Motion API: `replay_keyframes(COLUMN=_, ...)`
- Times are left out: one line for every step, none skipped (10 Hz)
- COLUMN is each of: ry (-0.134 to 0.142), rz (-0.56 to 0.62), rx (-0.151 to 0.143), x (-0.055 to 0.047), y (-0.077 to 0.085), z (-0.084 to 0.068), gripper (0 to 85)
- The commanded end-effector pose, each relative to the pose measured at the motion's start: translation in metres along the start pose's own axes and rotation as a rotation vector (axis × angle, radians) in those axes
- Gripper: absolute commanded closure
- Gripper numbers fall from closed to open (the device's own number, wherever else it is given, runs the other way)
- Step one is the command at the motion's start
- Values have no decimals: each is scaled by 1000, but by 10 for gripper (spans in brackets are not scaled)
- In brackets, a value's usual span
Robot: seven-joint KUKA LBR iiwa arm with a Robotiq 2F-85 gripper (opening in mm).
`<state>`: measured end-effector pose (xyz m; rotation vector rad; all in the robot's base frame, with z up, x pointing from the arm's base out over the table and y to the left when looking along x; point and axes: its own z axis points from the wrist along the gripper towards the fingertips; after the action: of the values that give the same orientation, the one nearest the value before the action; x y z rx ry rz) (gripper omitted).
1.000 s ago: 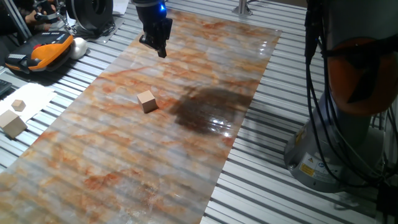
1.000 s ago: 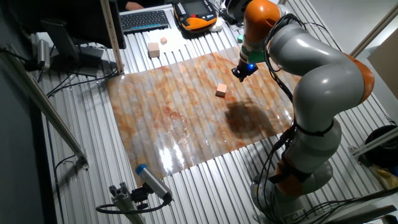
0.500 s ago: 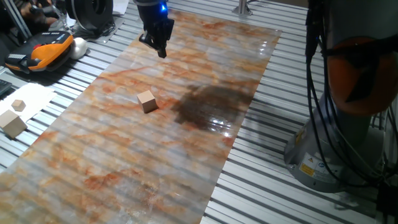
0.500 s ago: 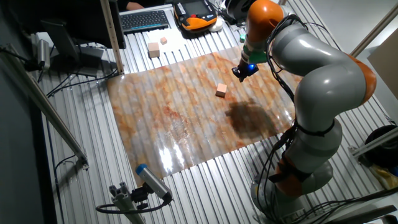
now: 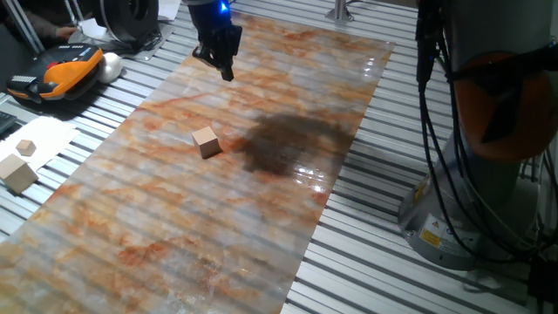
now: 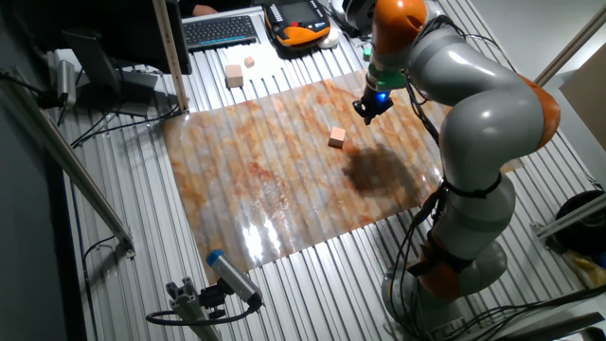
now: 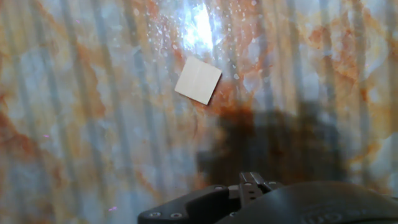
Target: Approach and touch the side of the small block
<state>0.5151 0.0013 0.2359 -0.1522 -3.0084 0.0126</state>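
Seen from one fixed camera, and read from left to right with the marbled orange-and-grey mat [image 5: 261, 174] as the landmark: a larger pale wooden block [image 5: 17, 173] and a tinier wooden cube [image 5: 25, 147] sat off the mat's left edge, the cube on a white sheet of paper [image 5: 48, 135]. Beyond the mat's far left corner lay an orange-and-black handheld controller [image 5: 61, 74]. The small light tan wooden cube [image 5: 206, 141] — the task's block — rested alone on the mat's left-centre, just left of a dark shadow patch. The black two-finger gripper [image 5: 225, 70] hung above the mat's far end, well apart from the cube and clear of the surface. Right of the mat stood the grey-and-orange arm base [image 5: 488, 174].

The gripper's fingers appeared drawn together with nothing between them, though the hand camera showed only the housing, so how tightly they met could not be told for certain.

The approach step was judged to be in hand — contact had not been made. The next move would call for lowering the fingertips to the cube's height, then travelling sideways until one finger met a vertical face, gently enough not to shove the light block across the glossy mat.
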Motion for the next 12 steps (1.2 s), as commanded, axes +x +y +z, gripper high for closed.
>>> replay_keyframes(ry=-66, rz=-22, rx=58, x=0, y=0, z=0, gripper=850)
replay_keyframes(ry=-96, rz=-43, rx=99, x=0, y=0, z=0, gripper=850)
replay_keyframes(ry=-109, rz=-60, rx=110, x=0, y=0, z=0, gripper=850)
replay_keyframes(ry=-117, rz=-63, rx=100, x=0, y=0, z=0, gripper=850)
replay_keyframes(ry=-136, rz=-69, rx=111, x=0, y=0, z=0, gripper=850)
replay_keyframes(ry=-142, rz=-75, rx=111, x=0, y=0, z=0, gripper=850)
replay_keyframes(ry=-150, rz=-81, rx=100, x=0, y=0, z=0, gripper=850)
replay_keyframes(ry=-157, rz=-95, rx=119, x=0, y=0, z=0, gripper=850)
replay_keyframes(ry=-154, rz=-116, rx=105, x=-6, y=-2, z=4, gripper=850)
replay_keyframes(ry=-151, rz=-123, rx=103, x=-13, y=-2, z=8, gripper=850)
replay_keyframes(ry=-140, rz=-123, rx=105, x=-21, y=-1, z=14, gripper=850)
replay_keyframes(ry=-121, rz=-122, rx=83, x=-28, y=-3, z=21, gripper=850)
